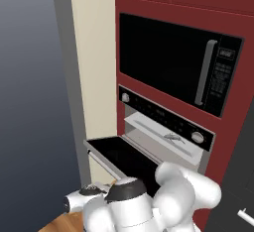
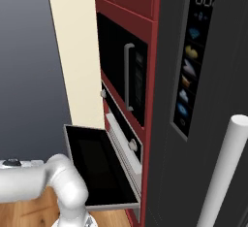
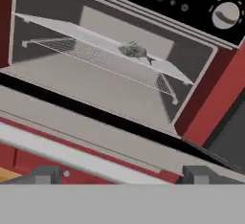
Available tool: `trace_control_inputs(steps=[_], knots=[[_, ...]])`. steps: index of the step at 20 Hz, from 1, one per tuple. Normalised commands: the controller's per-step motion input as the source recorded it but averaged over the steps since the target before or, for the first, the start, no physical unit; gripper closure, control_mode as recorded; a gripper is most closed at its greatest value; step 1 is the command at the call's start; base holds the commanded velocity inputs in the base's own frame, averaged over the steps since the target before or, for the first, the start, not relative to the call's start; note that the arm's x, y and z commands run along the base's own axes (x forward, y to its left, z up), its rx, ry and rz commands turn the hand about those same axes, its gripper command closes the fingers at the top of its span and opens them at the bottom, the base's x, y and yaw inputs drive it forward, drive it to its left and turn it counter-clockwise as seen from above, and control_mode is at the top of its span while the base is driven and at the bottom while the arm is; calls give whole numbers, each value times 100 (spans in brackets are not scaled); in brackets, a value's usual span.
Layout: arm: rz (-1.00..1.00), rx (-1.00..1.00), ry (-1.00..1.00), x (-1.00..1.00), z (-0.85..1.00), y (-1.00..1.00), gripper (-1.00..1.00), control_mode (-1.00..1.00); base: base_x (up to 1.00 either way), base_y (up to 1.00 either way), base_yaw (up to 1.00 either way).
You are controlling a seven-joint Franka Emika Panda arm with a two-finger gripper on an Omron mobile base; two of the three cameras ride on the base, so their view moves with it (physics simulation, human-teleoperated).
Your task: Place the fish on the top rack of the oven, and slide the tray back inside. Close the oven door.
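Note:
The oven (image 1: pixel 163 122) stands with its door (image 1: pixel 116 151) folded down flat; in the right base view the oven door (image 2: pixel 92 168) is the dark panel in front of my arm. The pale grey top rack (image 1: pixel 158 133) juts a little past the opening. On this tray lies the small grey fish (image 1: pixel 173 138), which in the hand view (image 3: pixel 134 50) sits near the tray's middle, above a wire rack (image 3: pixel 103 58). My gripper (image 3: pixel 123 175) is open and holds nothing. It sits low in front of the door's outer edge, well short of the tray.
A black microwave (image 1: pixel 168 62) with a vertical handle sits above the oven in red cabinetry. A dark fridge panel (image 2: pixel 203 100) with a white handle (image 2: pixel 223 172) fills the right. A silver knob (image 3: pixel 225 15) is on the control strip. Wood surface (image 1: pixel 59 223) lies below.

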Motion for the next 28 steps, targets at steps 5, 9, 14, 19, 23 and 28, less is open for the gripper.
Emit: trace_control_inputs(steps=[5, 9, 14, 19, 23, 28], knots=[[-33, -19, -15, 0, -93, 70, -100, -100, 0, 0, 0], [-27, -3, -4, 0, -21, -2, -100, -100, 0, 0, 0], [-3, 2, -3, 5, -1, -30, -100, -100, 0, 0, 0], [4, 2, -17, 0, -20, -57, -100, -100, 0, 0, 0], [18, 1, -23, 8, -30, -53, -100, -100, 0, 0, 0], [14, 0, -25, 53, -57, -23, -100, -100, 0, 0, 0]])
